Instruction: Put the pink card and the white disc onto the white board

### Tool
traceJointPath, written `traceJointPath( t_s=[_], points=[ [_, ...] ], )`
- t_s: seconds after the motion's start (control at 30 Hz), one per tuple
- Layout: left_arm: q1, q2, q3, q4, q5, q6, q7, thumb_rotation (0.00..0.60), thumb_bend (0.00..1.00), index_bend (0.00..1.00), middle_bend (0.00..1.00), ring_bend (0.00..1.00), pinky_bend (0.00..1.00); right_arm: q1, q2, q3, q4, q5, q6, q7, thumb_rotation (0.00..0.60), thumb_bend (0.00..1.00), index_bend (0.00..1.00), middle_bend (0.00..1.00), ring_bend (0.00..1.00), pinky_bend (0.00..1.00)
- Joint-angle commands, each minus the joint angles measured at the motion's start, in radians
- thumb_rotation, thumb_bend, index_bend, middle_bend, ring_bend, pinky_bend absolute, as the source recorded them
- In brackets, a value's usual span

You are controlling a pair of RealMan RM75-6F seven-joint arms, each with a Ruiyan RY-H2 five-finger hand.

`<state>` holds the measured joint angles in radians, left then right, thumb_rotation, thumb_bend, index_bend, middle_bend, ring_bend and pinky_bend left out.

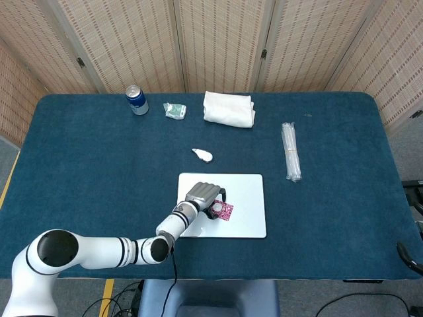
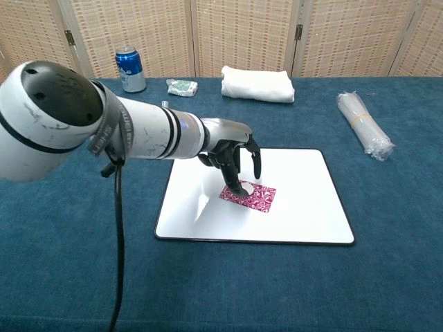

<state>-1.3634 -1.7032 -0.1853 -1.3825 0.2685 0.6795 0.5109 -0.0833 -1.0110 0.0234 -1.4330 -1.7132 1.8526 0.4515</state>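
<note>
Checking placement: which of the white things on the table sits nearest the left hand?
The white disc: the left hand hovers over it, above the pink card. The folded towel lies far back.

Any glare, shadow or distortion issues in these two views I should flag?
Chest view: the near left arm looms large from closeness, and the left robot hand casts a soft shadow on the white board; no harsh glare. Head view: even light, sharp, but the pink card is small.

Left arm stretched forward, hand low
The left hand points its curled fingers downward, palm down, wrist level behind it; the white disc is at the fingertips. The right hand shows only at the right edge of the head view
</note>
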Motion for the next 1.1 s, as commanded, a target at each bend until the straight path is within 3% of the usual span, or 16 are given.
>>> traceJointPath(
  t_s=[0.03, 0.13, 0.27, 0.4, 0.5, 0.57, 0.6, 0.67, 0.7, 0.73, 0.77, 0.9, 1.1],
  points=[
    [0.034, 0.1, -0.001, -0.168, 0.051, 0.098, -0.013, 0.6, 0.32, 0.38, 1.0, 1.0, 1.0, 0.0, 0.0, -0.004, 0.001, -0.01, 0.002, -0.002, 0.6, 0.28, 0.0, 0.0, 0.0, 0.0],
    [0.089, 0.208, 0.011, -0.336, 0.124, 0.2, -0.022, 0.6, 0.32, 0.36, 1.0, 0.99, 1.0, -0.001, -0.002, -0.008, 0.001, -0.02, 0.007, -0.008, 0.6, 0.28, 0.0, 0.0, 0.0, 0.0],
    [0.211, 0.372, 0.047, -0.561, 0.28, 0.349, -0.067, 0.6, 0.32, 0.33, 0.97, 0.9, 1.0, 0.002, -0.003, -0.012, -0.005, -0.029, 0.002, -0.023, 0.6, 0.29, 0.0, 0.0, 0.0, 0.0],
    [0.406, 0.514, 0.143, -0.706, 0.6, 0.516, -0.175, 0.6, 0.32, 0.3, 0.89, 0.82, 1.0, 0.017, -0.002, -0.017, -0.024, -0.03, -0.033, -0.051, 0.6, 0.29, 0.0, 0.0, 0.0, 0.0],
    [0.598, 0.564, 0.295, -0.681, 0.943, 0.682, -0.275, 0.6, 0.32, 0.29, 0.86, 0.8, 1.0, 0.031, -0.002, -0.017, -0.048, -0.026, -0.067, -0.083, 0.6, 0.29, 0.0, 0.0, 0.0, 0.0],
    [0.711, 0.592, 0.398, -0.624, 1.112, 0.78, -0.317, 0.6, 0.3, 0.26, 0.75, 0.7, 0.93, 0.04, -0.004, -0.02, -0.065, -0.026, -0.092, -0.117, 0.6, 0.29, 0.0, 0.0, 0.0, 0.0],
    [0.752, 0.606, 0.436, -0.604, 1.16, 0.811, -0.328, 0.6, 0.28, 0.22, 0.63, 0.58, 0.84, 0.045, -0.005, -0.02, -0.073, -0.023, -0.105, -0.132, 0.6, 0.29, 0.0, 0.0, 0.0, 0.0],
    [0.833, 0.637, 0.502, -0.574, 1.224, 0.863, -0.314, 0.6, 0.27, 0.07, 0.29, 0.26, 0.57, 0.062, -0.007, -0.018, -0.088, -0.01, -0.147, -0.163, 0.6, 0.29, 0.0, 0.0, 0.0, 0.0],
    [0.873, 0.643, 0.52, -0.56, 1.251, 0.896, -0.291, 0.6, 0.27, 0.04, 0.18, 0.17, 0.5, 0.076, -0.007, -0.014, -0.099, 0.011, -0.184, -0.176, 0.6, 0.29, 0.0, 0.0, 0.0, 0.0],
    [0.904, 0.641, 0.526, -0.544, 1.27, 0.926, -0.267, 0.6, 0.26, 0.0, 0.06, 0.06, 0.4, 0.087, -0.007, -0.009, -0.108, 0.031, -0.213, -0.184, 0.6, 0.29, 0.0, 0.0, 0.0, 0.0],
    [0.935, 0.636, 0.529, -0.525, 1.283, 0.956, -0.246, 0.6, 0.26, 0.0, 0.01, 0.01, 0.34, 0.097, -0.008, -0.003, -0.118, 0.053, -0.242, -0.196, 0.6, 0.29, 0.0, 0.0, 0.0, 0.0],
    [1.061, 0.604, 0.498, -0.425, 1.291, 1.081, -0.224, 0.6, 0.25, 0.0, 0.0, 0.0, 0.24, 0.132, -0.021, 0.01, -0.154, 0.112, -0.331, -0.281, 0.6, 0.29, 0.0, 0.0, 0.0, 0.0],
    [1.172, 0.554, 0.433, -0.257, 1.247, 1.145, -0.324, 0.6, 0.25, 0.0, 0.0, 0.0, 0.24, 0.147, -0.037, 0.011, -0.178, 0.137, -0.372, -0.364, 0.6, 0.28, 0.0, 0.0, 0.0, 0.0]
  ],
)
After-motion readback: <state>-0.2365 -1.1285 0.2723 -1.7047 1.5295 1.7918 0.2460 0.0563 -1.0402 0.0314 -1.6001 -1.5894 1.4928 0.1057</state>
